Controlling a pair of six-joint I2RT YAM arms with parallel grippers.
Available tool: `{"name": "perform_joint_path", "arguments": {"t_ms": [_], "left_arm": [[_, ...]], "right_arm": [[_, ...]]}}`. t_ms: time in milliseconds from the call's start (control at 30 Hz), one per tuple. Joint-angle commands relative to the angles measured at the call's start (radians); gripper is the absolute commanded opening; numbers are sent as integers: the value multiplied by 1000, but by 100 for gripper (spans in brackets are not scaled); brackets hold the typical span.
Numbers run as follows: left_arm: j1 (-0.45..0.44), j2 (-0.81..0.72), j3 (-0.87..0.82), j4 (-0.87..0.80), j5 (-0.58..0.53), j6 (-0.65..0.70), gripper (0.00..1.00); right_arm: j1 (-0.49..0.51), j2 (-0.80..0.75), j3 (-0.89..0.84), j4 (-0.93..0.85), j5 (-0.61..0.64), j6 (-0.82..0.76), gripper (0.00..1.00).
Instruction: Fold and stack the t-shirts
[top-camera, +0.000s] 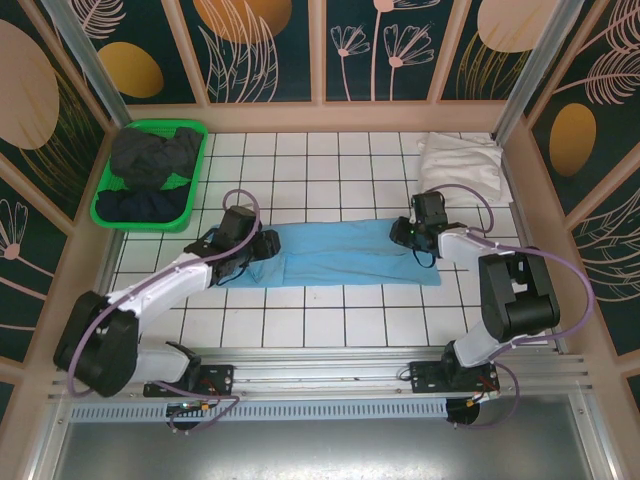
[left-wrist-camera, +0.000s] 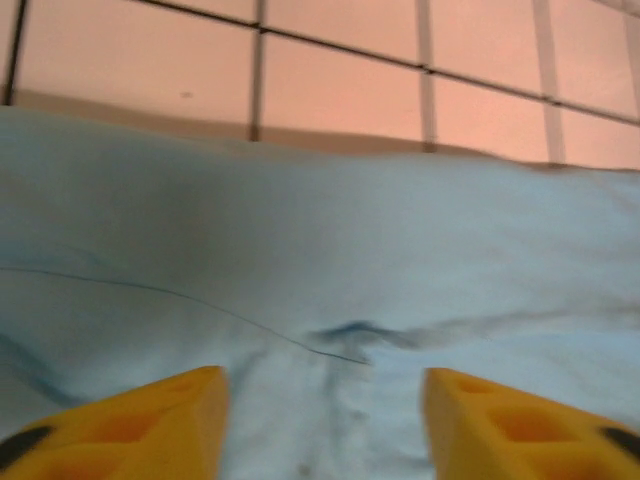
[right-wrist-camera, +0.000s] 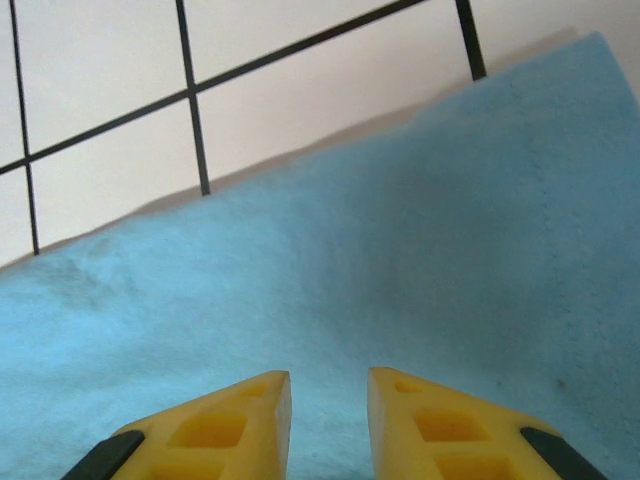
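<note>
A light-blue t-shirt (top-camera: 340, 255) lies folded into a long strip across the middle of the tiled table (top-camera: 300, 320). My left gripper (top-camera: 265, 246) is above its left end. In the left wrist view this gripper (left-wrist-camera: 325, 378) stands open, its yellow fingers (left-wrist-camera: 150, 425) wide apart above the cloth (left-wrist-camera: 330, 250), with a small pucker between them. My right gripper (top-camera: 409, 233) is at the strip's far right corner. Its fingers (right-wrist-camera: 240, 420) stand a narrow gap apart, right gripper (right-wrist-camera: 329, 375) low over smooth blue cloth (right-wrist-camera: 400, 250) with nothing pinched.
A green basket (top-camera: 100, 208) at the back left holds dark shirts (top-camera: 155, 160). A folded white shirt (top-camera: 462, 160) lies at the back right corner. Wooden-framed walls enclose the table on three sides. Bare tiles lie in front of and behind the blue strip.
</note>
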Motion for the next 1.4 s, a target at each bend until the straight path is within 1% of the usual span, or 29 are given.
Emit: {"name": "perform_joint_path", "arguments": {"t_ms": [0, 33, 100, 233, 267, 333, 400, 467, 600, 633, 700, 800, 933, 1067, 1133, 1267, 1367], "left_arm": [[32, 78, -17, -40, -83, 11, 47], [34, 83, -24, -63, -104, -1, 46], [35, 60, -59, -84, -108, -24, 47], [35, -32, -159, -98, -86, -93, 47], [34, -48, -175, -106, -80, -102, 46], [35, -75, -210, -102, -57, -118, 41], [33, -99, -233, -96, -24, -122, 39], [34, -135, -248, -118, -30, -132, 38], [34, -196, -242, -140, -17, -118, 38], [34, -212, -230, -149, -15, -109, 37], [34, -239, -206, -163, -15, -96, 32], [35, -237, -159, -148, -27, -76, 32], [50, -96, -85, -67, -54, -39, 31], [128, 136, 9, 7, -96, -15, 26], [158, 243, 64, 40, -106, 5, 26], [208, 455, 190, 61, -136, 24, 25], [234, 585, 314, 49, -130, 47, 25]], "right_arm": [[-1, 45, 27, 16, 13, 7, 27], [-2, 50, 29, 11, 21, 5, 27], [-13, 61, 26, 5, 38, 5, 27], [-54, 85, 14, 7, 47, 5, 26], [-63, 92, 11, 8, 47, 5, 26], [-77, 105, 12, 9, 47, 5, 26], [-83, 114, 18, 7, 45, 3, 26], [-85, 117, 23, 7, 44, 0, 26], [-85, 124, 32, 3, 39, -4, 26], [-84, 124, 33, 3, 35, -7, 26], [-85, 123, 34, -3, 41, -9, 26], [-83, 106, 23, 6, 27, -1, 26], [-76, 94, 12, 23, 11, -1, 26], [-87, 93, -2, -8, 59, 0, 25], [-94, 76, -23, -16, 64, 0, 25], [-96, 31, -72, -39, 73, 10, 25], [-96, -28, -106, -89, 87, 28, 25]]}}
